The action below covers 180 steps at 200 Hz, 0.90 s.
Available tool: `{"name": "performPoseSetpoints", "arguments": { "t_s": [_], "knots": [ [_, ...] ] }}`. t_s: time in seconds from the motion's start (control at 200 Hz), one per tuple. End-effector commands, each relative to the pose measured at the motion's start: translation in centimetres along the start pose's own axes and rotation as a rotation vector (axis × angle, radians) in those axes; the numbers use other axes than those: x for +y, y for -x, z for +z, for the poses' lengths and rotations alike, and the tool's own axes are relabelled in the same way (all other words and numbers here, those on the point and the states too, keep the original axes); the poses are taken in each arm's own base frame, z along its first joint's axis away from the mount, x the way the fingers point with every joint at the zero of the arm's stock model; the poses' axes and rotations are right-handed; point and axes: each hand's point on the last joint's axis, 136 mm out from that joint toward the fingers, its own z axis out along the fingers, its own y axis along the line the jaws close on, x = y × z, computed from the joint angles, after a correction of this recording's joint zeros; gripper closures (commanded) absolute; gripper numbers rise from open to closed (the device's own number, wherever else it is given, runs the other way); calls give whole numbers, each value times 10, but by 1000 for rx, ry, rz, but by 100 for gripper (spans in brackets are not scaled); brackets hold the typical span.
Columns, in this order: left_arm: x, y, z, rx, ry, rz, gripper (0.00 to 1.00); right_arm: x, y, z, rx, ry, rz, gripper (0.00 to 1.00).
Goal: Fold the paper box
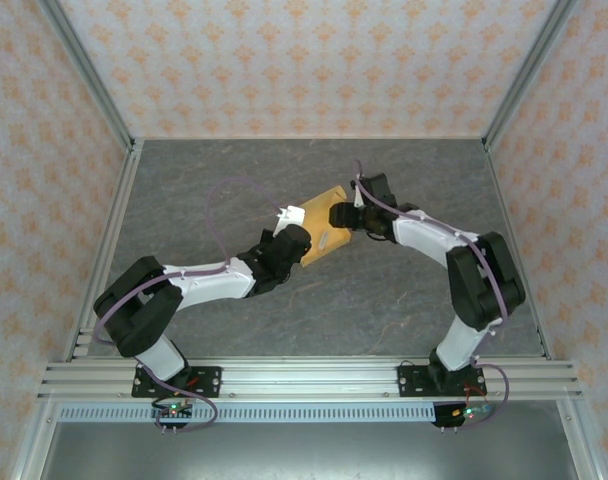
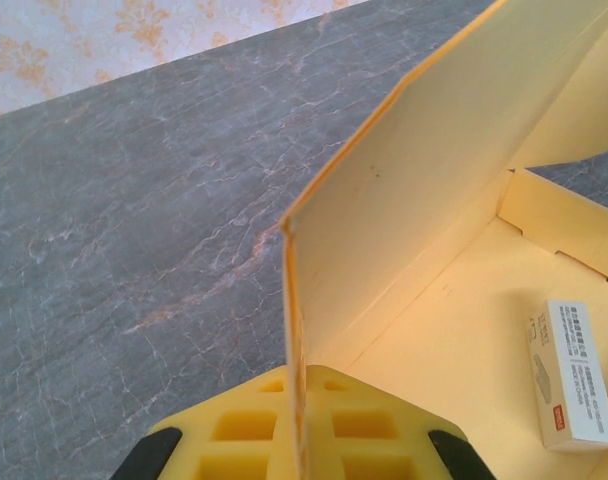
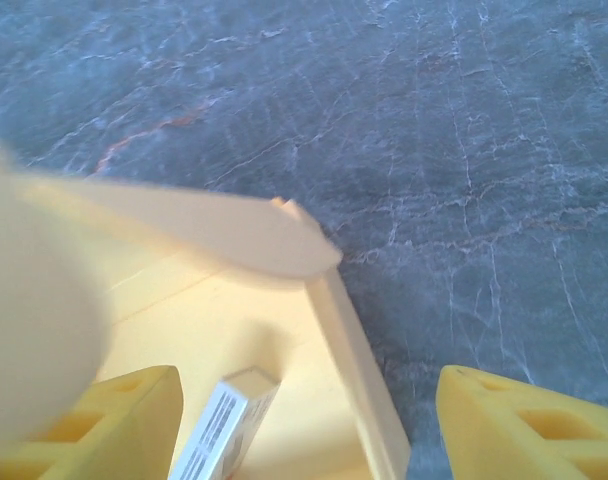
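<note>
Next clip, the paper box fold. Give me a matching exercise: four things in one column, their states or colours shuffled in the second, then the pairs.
Things:
1. left gripper
2. right gripper
3. small white carton
4. table

States:
A. dark grey, marbled
B. lying on the floor of the paper box
C. clamped on an upright wall of the paper box
D. open, gripping nothing

Pairs: 1-C, 2-D, 3-B, 4-A

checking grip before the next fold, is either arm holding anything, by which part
The left gripper pinches the paper box by the near end of its upright flap; right gripper is open, holding nothing.
</note>
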Motion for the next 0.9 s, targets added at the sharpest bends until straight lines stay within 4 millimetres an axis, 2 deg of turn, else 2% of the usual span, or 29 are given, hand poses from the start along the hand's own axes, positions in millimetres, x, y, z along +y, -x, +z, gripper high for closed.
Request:
{"name": "performPoseSetpoints", "arguments": {
  "t_s": [0.0,0.12,0.245,0.5,0.701,0.826,0.896],
  "knots": [
    [3,22,0,-51,-42,45,100,-1,2,-27,-25,25,-55,34],
    [2,26,4,-51,-123,88,100,-5,14,-49,-85,41,-138,35],
    [1,30,9,-44,-172,130,100,-8,30,-54,-128,65,-212,35],
    [-2,31,15,-24,-197,155,100,7,43,-24,-115,175,-402,35],
    [-2,32,16,-24,-204,148,100,1,60,-8,-124,156,-470,35],
    [-4,29,17,-16,-207,150,100,-1,61,-3,-116,156,-502,42],
    [-5,28,18,-14,-211,148,100,-1,59,0,-110,166,-517,52]
  ]
}}
